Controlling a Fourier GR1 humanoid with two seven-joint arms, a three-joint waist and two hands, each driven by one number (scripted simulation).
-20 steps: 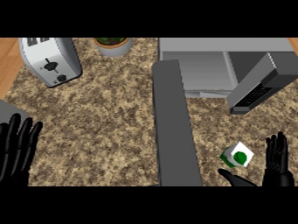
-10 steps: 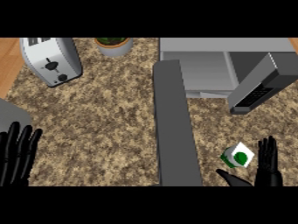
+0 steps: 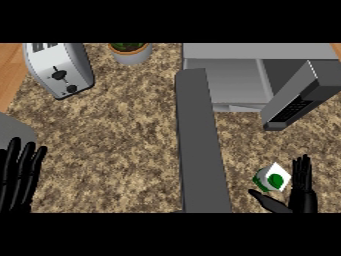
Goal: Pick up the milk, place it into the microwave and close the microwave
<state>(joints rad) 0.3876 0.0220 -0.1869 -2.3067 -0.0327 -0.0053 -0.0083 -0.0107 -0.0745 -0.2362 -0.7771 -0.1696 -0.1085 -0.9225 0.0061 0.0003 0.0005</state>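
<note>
The milk (image 3: 271,178), a small white carton with a green mark, stands on the speckled counter (image 3: 121,145) at the lower right, just left of the right hand (image 3: 300,192), whose fingers are straight and thumb spread beneath the carton. Further up, the microwave (image 3: 236,80) stands with its door (image 3: 302,95) swung open and nothing visible inside. The left hand (image 3: 9,177) rests open at the lower left.

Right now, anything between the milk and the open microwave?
Head view: only bare granite counter lies between the milk and the microwave; its open door stands to the left of that stretch.
</note>
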